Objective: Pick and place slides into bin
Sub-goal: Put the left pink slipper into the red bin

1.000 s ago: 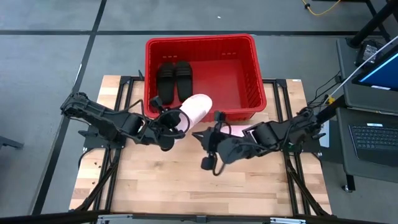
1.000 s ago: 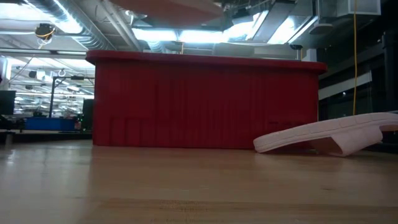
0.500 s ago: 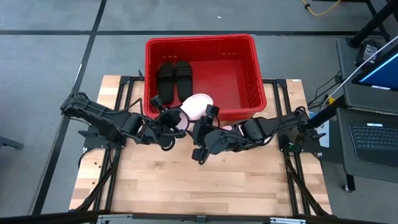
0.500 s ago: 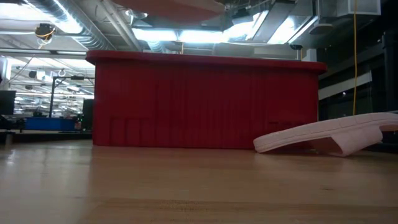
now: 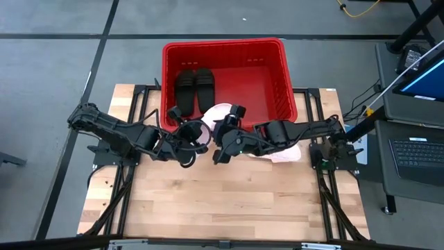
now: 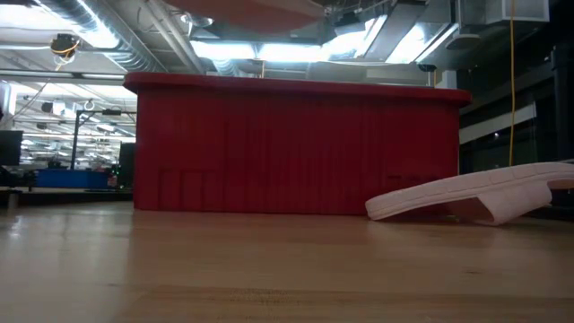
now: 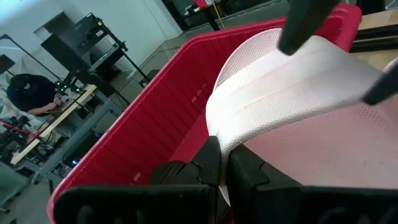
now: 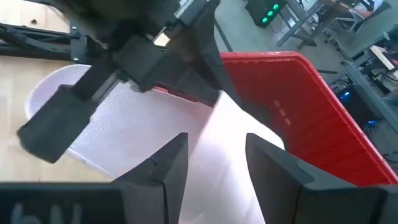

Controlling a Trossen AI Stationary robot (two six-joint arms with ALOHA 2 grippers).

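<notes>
The red bin (image 5: pixel 222 44) stands at the table's far edge with two black slides (image 5: pixel 194 89) lying in its left part. A pale pink slide (image 5: pixel 220 114) hangs over the bin's near rim, and my left gripper (image 7: pixel 224 165) is shut on it. My right gripper (image 8: pixel 217 155) is open, with one finger on either side of the same slide. A second pink slide (image 6: pixel 475 193) lies on the table to the right, sole up and resting on its strap, partly under my right arm. My left gripper pinches the pink slide's wide strap at its end (image 7: pixel 219 134) between its two fingers, coming level from the table's left. The slide is lifted clear and tilted over the bin's near rim. My right gripper straddles the slide's sole (image 8: pixel 211 134); I cannot tell whether it touches.
The bin's right half (image 5: pixel 260 83) is bare red floor. Bare wood (image 5: pixel 222 201) lies toward the near edge. A black frame (image 5: pixel 139 104) runs around the tabletop. A laptop (image 5: pixel 416 156) sits off the right edge.
My right gripper has swung from the table's middle toward the far left, up to the pink slide that my left gripper holds. The held slide has tipped more steeply over the bin's rim. The pink slide on the table has stayed where it was.
</notes>
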